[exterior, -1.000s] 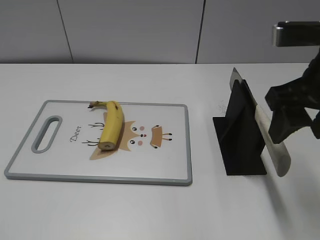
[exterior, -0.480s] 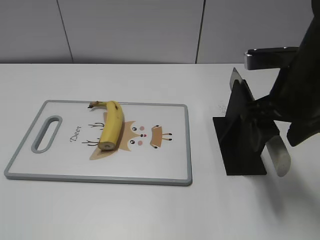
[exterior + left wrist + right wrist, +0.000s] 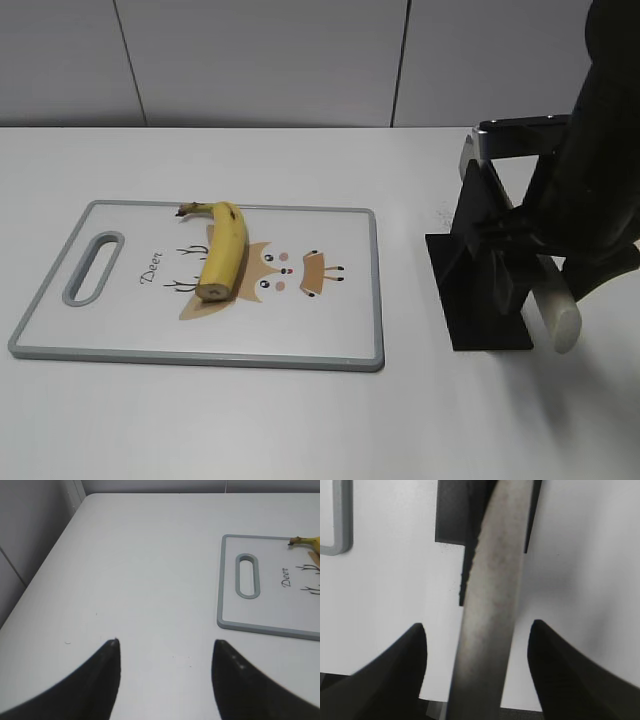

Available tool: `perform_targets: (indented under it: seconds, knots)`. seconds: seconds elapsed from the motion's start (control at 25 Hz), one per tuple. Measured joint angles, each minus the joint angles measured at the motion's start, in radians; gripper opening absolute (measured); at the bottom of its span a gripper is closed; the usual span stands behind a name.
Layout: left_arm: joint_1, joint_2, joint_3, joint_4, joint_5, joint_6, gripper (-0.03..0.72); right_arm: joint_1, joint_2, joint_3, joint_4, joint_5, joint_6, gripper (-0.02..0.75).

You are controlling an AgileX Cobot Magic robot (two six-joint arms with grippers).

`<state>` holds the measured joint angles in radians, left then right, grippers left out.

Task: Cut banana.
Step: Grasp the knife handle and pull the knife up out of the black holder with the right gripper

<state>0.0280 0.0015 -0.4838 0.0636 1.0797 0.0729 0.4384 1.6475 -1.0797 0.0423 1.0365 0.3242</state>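
The banana (image 3: 225, 250) lies on the white cutting board (image 3: 120, 325), its cut end toward the front; its stem tip shows in the left wrist view (image 3: 305, 540). A knife with a pale grey handle (image 3: 560, 312) rests in a black stand (image 3: 480, 270) on the right. My right gripper (image 3: 477, 630) is open, its fingers on either side of the knife handle (image 3: 490, 595) with gaps on both sides. In the exterior view the right arm (image 3: 590, 200) covers the handle's middle. My left gripper (image 3: 165, 647) is open and empty over bare table, left of the board.
The board has a grey rim (image 3: 220, 590), a handle slot (image 3: 93, 265) and an orange deer print (image 3: 285, 270). A grey panelled wall stands behind the table. The table's left edge (image 3: 45, 570) is near the left gripper.
My right arm has moved left and down over the knife stand, bringing the open gripper around the knife handle. The banana, board and knife have not moved.
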Motion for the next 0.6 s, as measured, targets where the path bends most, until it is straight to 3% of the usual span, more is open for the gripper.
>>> perform_targets:
  seconds: [0.44,0.6]
  knots:
    - [0.0,0.0,0.0,0.0,0.0,0.0,0.553,0.0,0.03,0.0,0.04,-0.002,0.011,0.402]
    - [0.0,0.0,0.0,0.0,0.0,0.0,0.553,0.0,0.03,0.0,0.042,0.005,0.018,0.326]
